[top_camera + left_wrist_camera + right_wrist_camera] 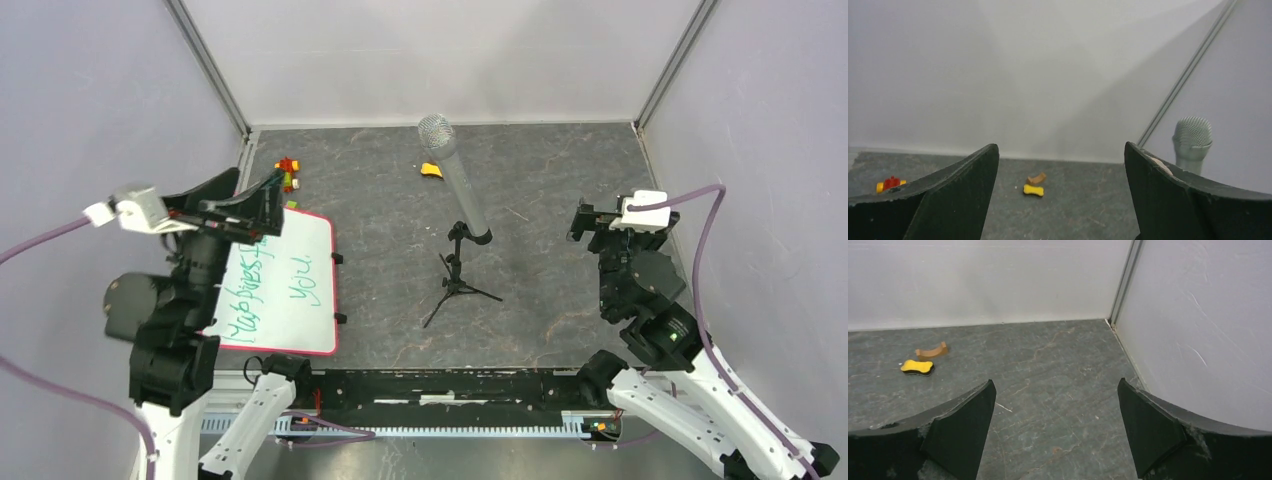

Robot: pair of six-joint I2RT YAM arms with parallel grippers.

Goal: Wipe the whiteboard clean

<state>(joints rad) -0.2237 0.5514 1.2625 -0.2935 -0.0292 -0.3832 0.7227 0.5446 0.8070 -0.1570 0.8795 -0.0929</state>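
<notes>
The whiteboard (290, 285) lies flat at the table's left, red-pink rim, black clips on its right edge, green handwriting across it. My left gripper (268, 198) hovers above the board's far left corner, pointing toward the back wall; in the left wrist view (1060, 150) it is open and empty. My right gripper (585, 220) is raised over the right side of the table, well away from the board; in the right wrist view (1055, 385) it is open and empty. The board shows in neither wrist view.
A microphone (455, 185) on a small tripod stands mid-table, also in the left wrist view (1192, 142). A small yellow block (431, 169) (1033, 190) (917, 367) lies beside a brown curved piece (932, 351) near the back. A red-yellow toy (288, 172) sits behind the board.
</notes>
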